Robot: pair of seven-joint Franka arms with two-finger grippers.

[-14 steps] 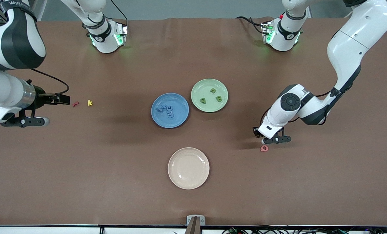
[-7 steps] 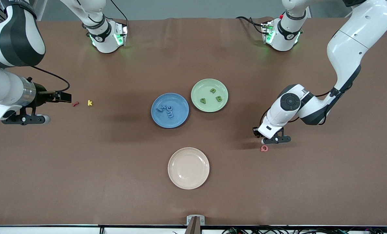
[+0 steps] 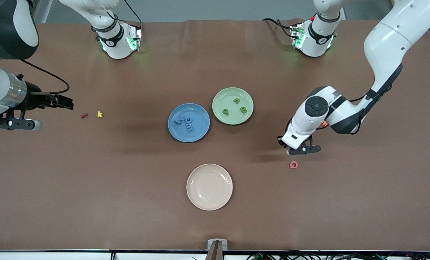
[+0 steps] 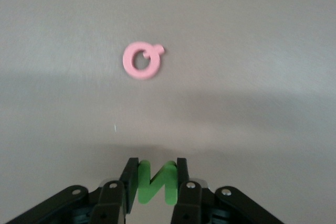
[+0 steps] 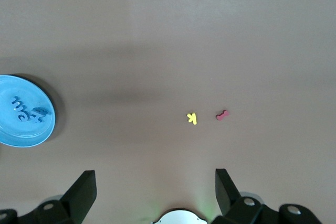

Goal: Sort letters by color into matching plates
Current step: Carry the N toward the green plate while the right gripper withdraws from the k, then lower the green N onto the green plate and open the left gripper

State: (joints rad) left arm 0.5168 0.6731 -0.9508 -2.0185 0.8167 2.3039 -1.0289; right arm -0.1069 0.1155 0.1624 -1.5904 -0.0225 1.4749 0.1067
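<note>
Front view shows a wide brown table (image 3: 128, 202) with much bare room toward the camera's edge and toward both ends. Mid-table, the blue plate (image 3: 189, 135) and the pale green plate (image 3: 219, 94) sit almost touching, the green one farther from the camera and toward the left arm's end; a cream plate (image 3: 209, 186) lies nearer the camera, well apart. Blue letters (image 3: 185, 122) cluster in the blue plate; three green letters (image 3: 235, 106) lie in the green one. The left gripper (image 3: 301, 150), over bare table just beside a pink letter (image 3: 293, 165), is clamped on a chunky green letter (image 4: 156, 181), upright between its fingers. The right gripper (image 5: 156, 187) waits with jaws wide over its end of the table, near a yellow letter (image 3: 99, 114) and a red letter (image 3: 83, 115).
</note>
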